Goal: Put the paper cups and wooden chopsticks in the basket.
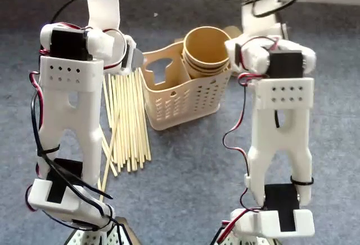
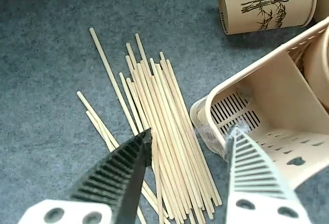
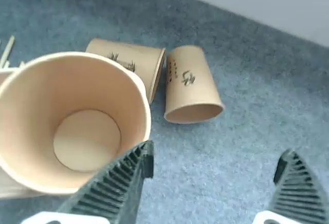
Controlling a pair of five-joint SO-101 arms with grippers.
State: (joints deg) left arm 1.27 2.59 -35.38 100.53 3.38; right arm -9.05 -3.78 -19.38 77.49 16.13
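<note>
Basket (image 1: 183,101) mid desk (image 1: 191,166). Stack of paper cups (image 1: 207,48) upright in basket's right compartment. Chopsticks (image 1: 128,121) in loose pile on desk, just left of basket. One loose paper cup (image 3: 191,82) on its side behind basket, second loose paper cup (image 3: 128,62) on its side beside it

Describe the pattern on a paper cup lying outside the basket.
Dark bamboo drawing on the paper cup; left wrist view.

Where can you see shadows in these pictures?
High view: soft even light, faint shadow at the foot of the basket. Left wrist view: dim shadow beside the lying cup. Right wrist view: soft shadow under the mouth of the tipped cup.
</note>
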